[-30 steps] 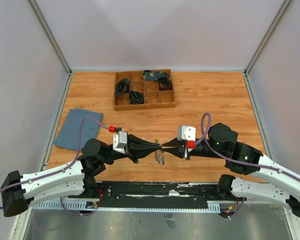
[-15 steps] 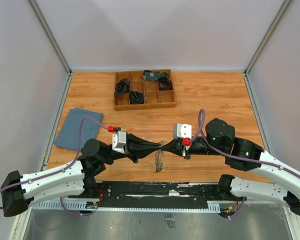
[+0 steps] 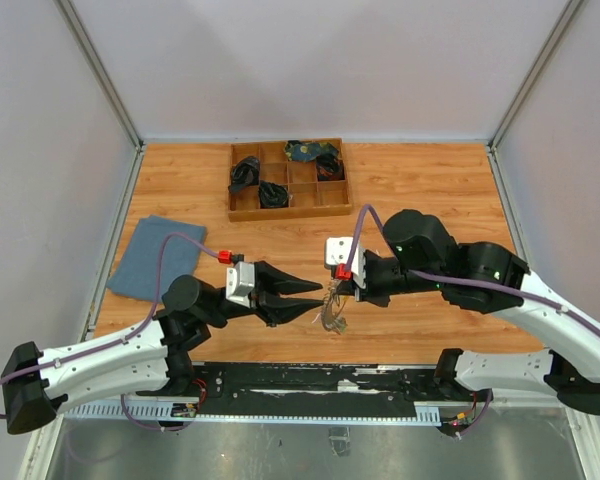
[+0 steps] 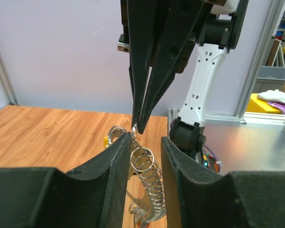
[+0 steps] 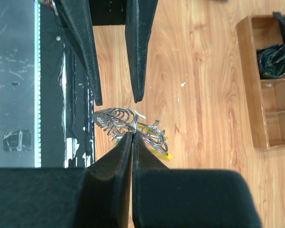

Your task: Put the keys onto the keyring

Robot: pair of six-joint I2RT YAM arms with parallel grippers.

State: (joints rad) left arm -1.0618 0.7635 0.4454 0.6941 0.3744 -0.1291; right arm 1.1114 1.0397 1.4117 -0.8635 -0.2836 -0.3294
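Keys [image 3: 332, 316] hang in a fanned silvery bunch under the right gripper [image 3: 337, 291], near the middle of the table's near edge. I cannot tell whether their lower end touches the wood.

The table [image 3: 430, 180] is wood-grained, with pale walls on the left, right and far sides. At its far centre sits the tray [image 3: 290, 211], a shallow wooden box split into compartments, several of them holding dark items. A blue cloth [image 3: 148, 258] lies flat by the left edge, well apart from the bunch.

Both arms reach in from the near edge and meet just near of centre. The left gripper [image 3: 318, 296] points right with its fingers [image 4: 115, 156] spread. From its wrist camera I see the bunch in the gap between them, touching neither as far as I can tell. The right gripper points left, tip to tip with the left one. Its fingers [image 5: 118, 161] are pressed together and pinch the thin wire at the top of the bunch.

That wire looks to me like the keyring [image 5: 154, 133], a small round loop just right of the keys in the right wrist view. A short yellow piece [image 5: 160, 147] sits on its near side.
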